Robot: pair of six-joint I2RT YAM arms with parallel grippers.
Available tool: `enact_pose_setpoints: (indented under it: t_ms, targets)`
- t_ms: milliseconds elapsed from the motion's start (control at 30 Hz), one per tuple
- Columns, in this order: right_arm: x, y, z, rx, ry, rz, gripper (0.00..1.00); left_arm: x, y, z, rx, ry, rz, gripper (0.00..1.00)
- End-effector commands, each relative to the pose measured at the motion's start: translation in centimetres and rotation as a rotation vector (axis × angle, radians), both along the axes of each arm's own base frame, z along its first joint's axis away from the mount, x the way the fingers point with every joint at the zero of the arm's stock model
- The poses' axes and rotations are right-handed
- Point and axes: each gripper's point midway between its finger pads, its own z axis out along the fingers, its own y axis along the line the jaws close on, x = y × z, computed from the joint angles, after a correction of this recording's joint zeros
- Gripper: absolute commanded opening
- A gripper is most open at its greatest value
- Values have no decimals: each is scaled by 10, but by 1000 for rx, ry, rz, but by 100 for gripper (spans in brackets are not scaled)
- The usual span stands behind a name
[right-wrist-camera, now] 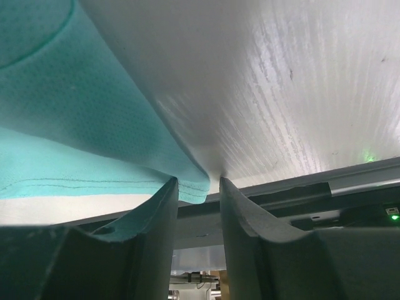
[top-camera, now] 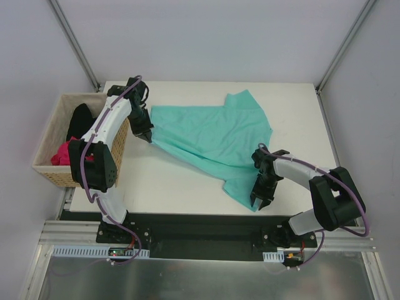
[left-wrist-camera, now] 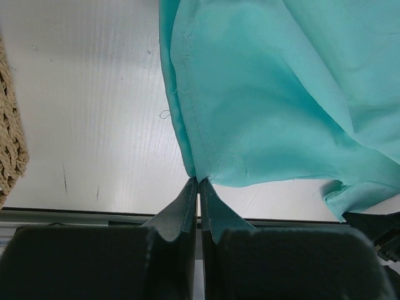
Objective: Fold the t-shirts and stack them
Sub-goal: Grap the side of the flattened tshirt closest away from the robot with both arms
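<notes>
1. Shows a short-sleeved, soft-cloth teal t-shirt lying rumpled and unfolded on the flat white table, stretched slantwise from the far left toward the near right edge, one sleeve pointing to the far side.
2. Finds the left gripper at the left end of the teal t-shirt, with the black fingers pressed together and the tips pinching the corner of the stitched hem, as seen from the left wrist.
3. Finds the right gripper at the garment's near right corner, close to the table's near edge. Reveals, from the right wrist, fingers standing a little apart, with a folded bit of hem lying in the gap, touching one finger and clear of the other, not squeezed.
4. Places a woven wicker basket at the table's left side, partly behind the left arm in the overhead view.
5. Shows a black t-shirt bunched toward the basket's far end and a magenta pink t-shirt crumpled nearer the front, both unfolded.
</notes>
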Motion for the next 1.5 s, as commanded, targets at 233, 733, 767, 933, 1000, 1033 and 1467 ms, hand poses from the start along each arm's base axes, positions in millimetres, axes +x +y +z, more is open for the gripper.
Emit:
enact_pose_setpoints:
  t_ms: [233,733,767,933,1000,1033,1467]
  targets:
    - [-10,3,3,8,17,-27,27,-16,5,18,-13,-19,-6,0]
    - [-1,4,7,-13,-14,-13,1,-20,8,13,0,-9,-7,0]
    - [2,4,10,-18,-29,-10,1,-20,7,14,-1,-13,-8,0]
    - [38,0,39,-83,-180,21,1,-18,7,17,-5,-26,-12,0]
    - [48,-1,49,-95,-220,37,1,-18,6,19,-6,-31,-9,0]
    - [53,-4,53,-114,-242,40,1,-19,7,19,-4,-32,-10,0]
    - [78,2,77,-99,-342,73,1,-51,18,24,43,-6,18,0]
